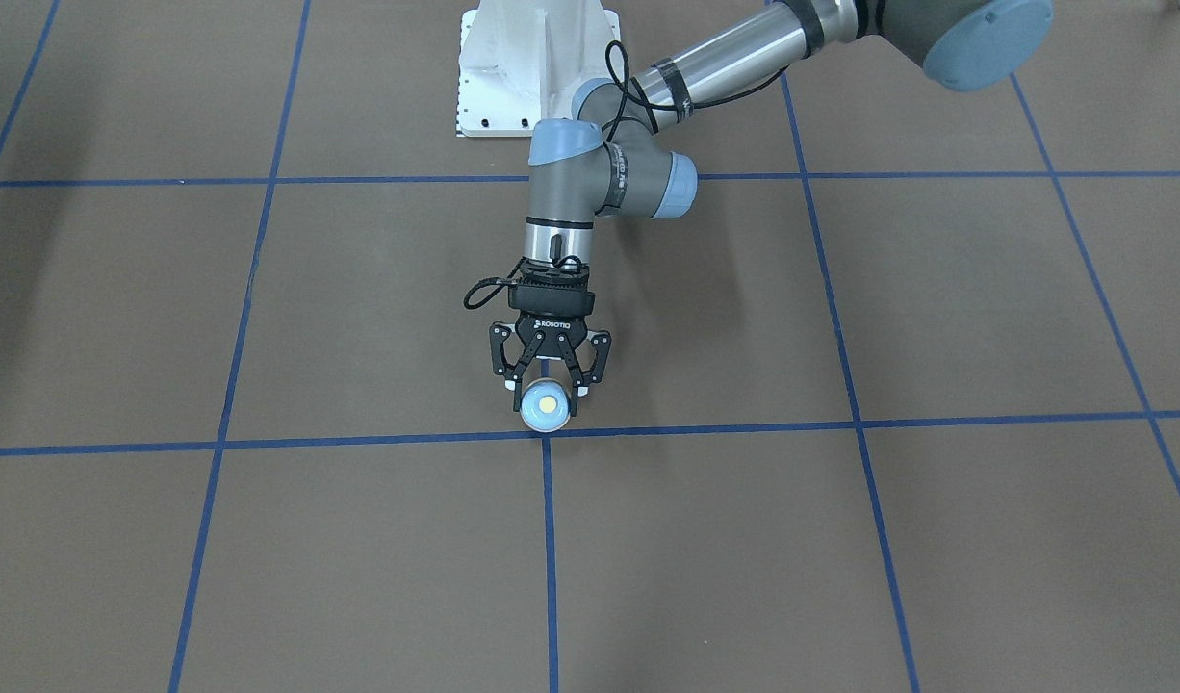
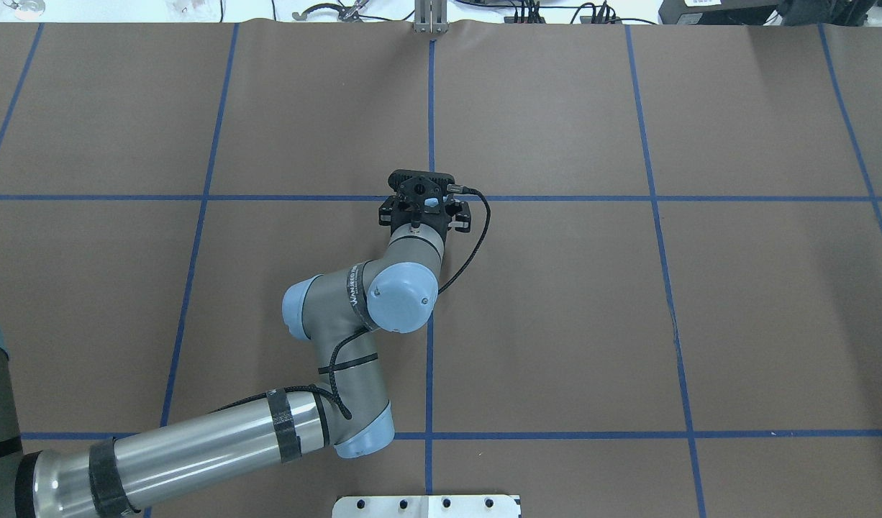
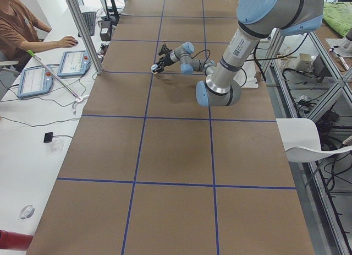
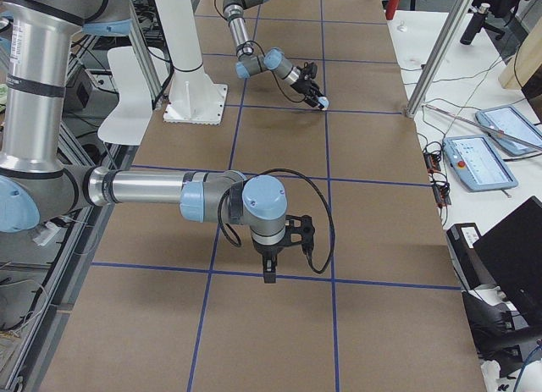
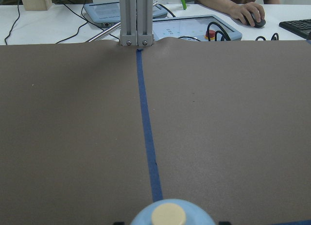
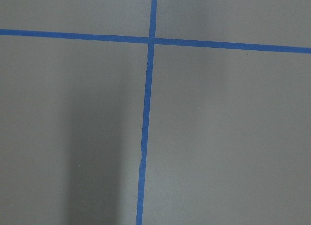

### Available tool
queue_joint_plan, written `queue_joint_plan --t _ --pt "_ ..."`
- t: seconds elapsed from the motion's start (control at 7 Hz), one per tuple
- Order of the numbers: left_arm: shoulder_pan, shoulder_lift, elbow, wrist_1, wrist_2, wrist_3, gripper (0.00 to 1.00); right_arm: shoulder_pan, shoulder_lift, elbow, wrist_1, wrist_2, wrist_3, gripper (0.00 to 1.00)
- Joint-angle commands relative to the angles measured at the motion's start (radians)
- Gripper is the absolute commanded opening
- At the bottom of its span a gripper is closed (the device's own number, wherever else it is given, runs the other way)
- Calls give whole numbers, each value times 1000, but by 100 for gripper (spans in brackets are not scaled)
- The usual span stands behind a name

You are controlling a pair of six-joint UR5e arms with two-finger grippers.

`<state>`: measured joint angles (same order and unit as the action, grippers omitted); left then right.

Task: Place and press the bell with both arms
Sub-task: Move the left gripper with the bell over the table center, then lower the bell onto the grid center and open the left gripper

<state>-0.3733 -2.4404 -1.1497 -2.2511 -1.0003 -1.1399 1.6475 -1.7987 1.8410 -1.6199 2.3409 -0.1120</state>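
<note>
We see left end effector [image 1: 547, 389] clamped round the bell [image 1: 547, 407] on the surface [image 1: 840, 539]; right end effector [image 4: 268, 272] well apart, opening we cannot tell.

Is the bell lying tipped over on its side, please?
No, the bell is held tilted at the left pincer, its cream button facing the front camera.

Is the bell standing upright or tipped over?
Neither, it is tilted: the bell shows its cream button facing the front camera, centred on the dome, as it sits on the table between the fingers of the left gripper.
</note>
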Motion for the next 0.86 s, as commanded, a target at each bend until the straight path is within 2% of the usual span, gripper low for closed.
queue_joint_plan --t 0.0,0.14,0.29,0.71 --pt "4 -2 5 1 -1 0 3 0 -1 0 0 0 0 100" --pt "4 -6 2 -1 -3 -6 70 0 -1 0 0 -2 0 100" --pt "5 -8 4 -1 -1 -6 100 0 1 0 0 -2 0 100" --pt "5 -12 -16 -2 -3 -11 100 0 2 1 2 -2 2 100"
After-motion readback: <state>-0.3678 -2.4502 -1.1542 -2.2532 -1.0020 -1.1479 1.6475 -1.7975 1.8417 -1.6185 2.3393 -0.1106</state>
